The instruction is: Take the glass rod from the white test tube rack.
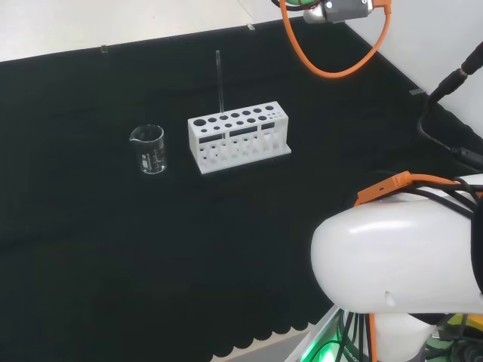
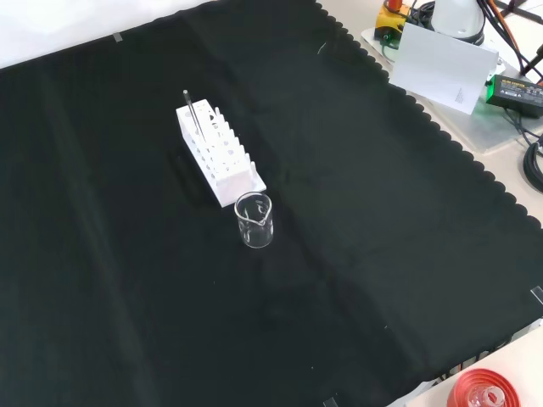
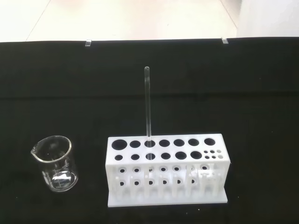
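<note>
While the glass rod (image 3: pixel 147 107) reads plainly in the wrist view, standing upright in a hole of the white test tube rack (image 3: pixel 166 170)'s far row, third hole from the beaker end, it's much fainter elsewhere: in the head view it's a thin grey line (image 1: pixel 219 79) rising from the rack (image 1: pixel 238 137), w/ its lower end lost among the holes, and in the front view just a short pale streak (image 2: pixel 192 110) over the rack's far end (image 2: pixel 219 154). What sits below the rack's top plate is hard to make out; the rod's bottom part can't be traced through the side openings. A clear beaker (image 3: pixel 55 163) stands on the black cloth (image 1: pixel 90 249) near the rack, apart from it, to the left in the head view (image 1: pixel 149 148) and nearer the camera in the front view (image 2: pixel 254 220); its rim and spout show, walls nearly vanish against the cloth, contents can't be judged. The arm's white link (image 1: pixel 400 256) is cut off at the head view's right and bottom edges. As for the fingers, can't tell how far open they are or whether they hold anything.
</note>
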Controlling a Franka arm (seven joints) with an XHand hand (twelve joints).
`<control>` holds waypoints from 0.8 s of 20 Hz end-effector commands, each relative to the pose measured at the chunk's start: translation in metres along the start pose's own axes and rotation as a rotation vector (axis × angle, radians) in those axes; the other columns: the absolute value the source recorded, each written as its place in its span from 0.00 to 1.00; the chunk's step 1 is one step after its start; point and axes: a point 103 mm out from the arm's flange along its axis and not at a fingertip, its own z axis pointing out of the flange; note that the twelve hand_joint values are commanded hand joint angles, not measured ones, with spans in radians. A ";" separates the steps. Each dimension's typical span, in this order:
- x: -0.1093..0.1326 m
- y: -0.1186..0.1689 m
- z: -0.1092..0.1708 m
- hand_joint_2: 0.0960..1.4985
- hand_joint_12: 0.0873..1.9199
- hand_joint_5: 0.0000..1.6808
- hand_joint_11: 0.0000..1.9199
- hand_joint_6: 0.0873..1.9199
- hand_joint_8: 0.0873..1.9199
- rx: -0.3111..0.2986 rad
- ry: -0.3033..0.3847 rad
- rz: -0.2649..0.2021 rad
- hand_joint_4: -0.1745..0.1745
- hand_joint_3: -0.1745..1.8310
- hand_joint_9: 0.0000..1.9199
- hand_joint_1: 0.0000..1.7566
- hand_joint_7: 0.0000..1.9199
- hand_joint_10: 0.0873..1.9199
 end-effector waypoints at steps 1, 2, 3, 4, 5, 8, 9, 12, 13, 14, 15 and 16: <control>0.000 0.000 0.000 0.45 0.42 0.00 0.00 0.00 0.00 -0.005 0.000 0.002 0.41 0.37 0.00 0.35 0.00 0.16; 0.000 0.000 0.000 0.48 0.41 0.00 0.00 0.00 0.00 -0.003 0.000 0.005 0.41 0.33 0.00 0.35 0.00 0.15; -0.001 0.000 0.000 0.50 0.41 0.00 0.00 0.00 0.00 -0.001 0.001 0.007 0.41 0.31 0.00 0.35 0.00 0.14; -0.002 0.000 0.000 0.51 0.41 0.00 0.00 0.00 0.00 -0.002 0.002 0.008 0.41 0.30 0.00 0.35 0.00 0.14; -0.003 0.000 0.000 0.51 0.41 0.00 0.00 0.00 0.00 -0.004 0.004 0.008 0.41 0.29 0.00 0.35 0.00 0.14; -0.003 0.001 0.000 0.52 0.41 0.00 0.00 0.00 0.00 -0.006 0.000 0.010 0.41 0.29 0.00 0.35 0.00 0.13; -0.003 0.001 0.000 0.52 0.41 0.00 0.00 0.00 0.00 -0.006 -0.001 0.010 0.41 0.28 0.00 0.35 0.00 0.13; -0.003 0.002 -0.002 0.52 0.41 0.00 0.00 0.00 0.00 -0.010 0.003 0.006 0.41 0.28 0.00 0.35 0.00 0.14; -0.002 0.002 -0.003 0.52 0.41 0.00 0.00 0.00 0.00 -0.014 0.001 0.001 0.41 0.28 0.00 0.35 0.00 0.14; -0.001 0.003 -0.004 0.52 0.41 0.00 0.00 0.00 0.00 -0.015 -0.002 -0.002 0.41 0.28 0.00 0.35 0.00 0.14; -0.001 0.004 -0.005 0.52 0.41 0.00 0.00 0.00 0.00 -0.015 -0.005 -0.003 0.40 0.28 0.00 0.35 0.00 0.14; -0.001 0.006 -0.005 0.53 0.41 0.00 0.00 0.00 0.00 -0.015 -0.003 -0.003 0.40 0.27 0.00 0.35 0.00 0.15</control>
